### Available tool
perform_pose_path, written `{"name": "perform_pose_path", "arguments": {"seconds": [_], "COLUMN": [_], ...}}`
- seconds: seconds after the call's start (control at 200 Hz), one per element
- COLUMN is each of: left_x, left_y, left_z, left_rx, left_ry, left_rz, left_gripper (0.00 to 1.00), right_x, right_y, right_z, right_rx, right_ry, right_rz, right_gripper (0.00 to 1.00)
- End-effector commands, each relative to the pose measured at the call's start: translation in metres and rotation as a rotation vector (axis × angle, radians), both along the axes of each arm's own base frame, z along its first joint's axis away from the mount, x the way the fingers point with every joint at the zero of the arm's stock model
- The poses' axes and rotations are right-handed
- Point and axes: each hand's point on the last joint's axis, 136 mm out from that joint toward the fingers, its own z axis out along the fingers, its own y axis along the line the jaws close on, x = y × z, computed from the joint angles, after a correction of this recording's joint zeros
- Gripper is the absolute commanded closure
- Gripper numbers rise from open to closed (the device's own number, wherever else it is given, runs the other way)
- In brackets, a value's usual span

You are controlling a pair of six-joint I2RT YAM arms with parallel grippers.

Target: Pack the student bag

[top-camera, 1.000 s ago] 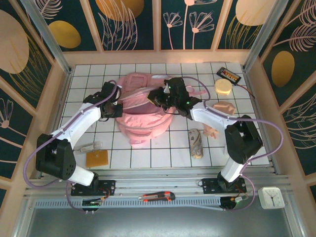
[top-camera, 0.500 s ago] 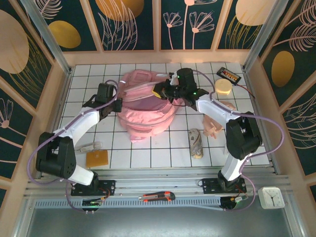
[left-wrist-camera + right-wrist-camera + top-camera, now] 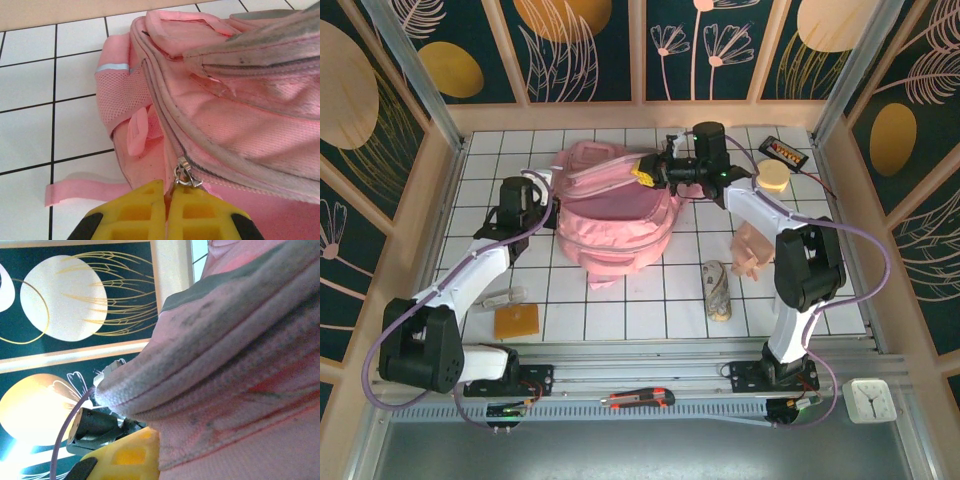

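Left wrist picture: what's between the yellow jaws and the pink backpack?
In the left wrist view, a small silver metal zipper pull on the soft pink fabric backpack dips between the jaws of the left gripper.

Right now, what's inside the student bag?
Only pink fabric shows across the student bag; no items visible. Its main compartment gapes open, with only the lining in view.

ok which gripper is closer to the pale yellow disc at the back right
Right. The right gripper grips the student bag at its far rim, just left of the disc; the left gripper pinches the zipper pull on the bag's opposite side, farther away.
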Motion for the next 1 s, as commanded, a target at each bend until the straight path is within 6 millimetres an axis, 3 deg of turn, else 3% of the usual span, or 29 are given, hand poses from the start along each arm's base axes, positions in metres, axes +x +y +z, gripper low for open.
{"name": "perform_pose_path", "arguments": {"seconds": [0.0,0.1,0.14,0.245,0.325,0.465,0.595,0.666,0.691,0.806,0.946,0.996], "left_x": [-0.006,-0.013,-0.018,-0.033,-0.042,-0.047,-0.044,-0.042,-0.039,-0.027,-0.007,0.001], "left_y": [0.084,0.074,0.068,0.031,-0.004,-0.051,-0.077,-0.090,-0.096,-0.105,-0.096,-0.090], "left_z": [-0.020,0.019,0.040,0.088,0.103,0.105,0.102,0.086,0.095,0.084,0.077,0.075], "left_rx": [0.131,0.079,0.060,0.005,0.068,0.169,0.211,0.264,0.272,0.339,0.405,0.428], "left_ry": [0.055,-0.053,-0.112,-0.225,-0.258,-0.254,-0.263,-0.237,-0.254,-0.231,-0.222,-0.217], "left_rz": [0.293,0.240,0.202,0.020,-0.115,-0.262,-0.311,-0.340,-0.347,-0.343,-0.253,-0.203], "left_gripper": [0.64,0.13,0.02,0.01,0.01,0.01,0.01,0.01,0.01,0.01,0.01,0.08], "right_x": [0.005,0.000,0.000,-0.003,-0.004,-0.006,-0.009,-0.012,-0.013,-0.019,-0.024,-0.025], "right_y": [-0.028,-0.016,-0.012,-0.001,0.006,0.014,0.018,0.022,0.022,0.029,0.038,0.040], "right_z": [0.083,0.079,0.077,0.076,0.078,0.082,0.081,0.080,0.080,0.079,0.074,0.073], "right_rx": [0.137,0.163,0.175,0.199,0.204,0.197,0.170,0.168,0.168,0.171,0.175,0.178], "right_ry": [-0.241,-0.221,-0.211,-0.202,-0.207,-0.210,-0.210,-0.208,-0.208,-0.205,-0.189,-0.188], "right_rz": [0.020,0.021,0.018,0.026,0.034,0.056,0.064,0.070,0.071,0.085,0.104,0.108], "right_gripper": [1.00,1.00,1.00,1.00,1.00,1.00,1.00,1.00,1.00,1.00,1.00,1.00]}}
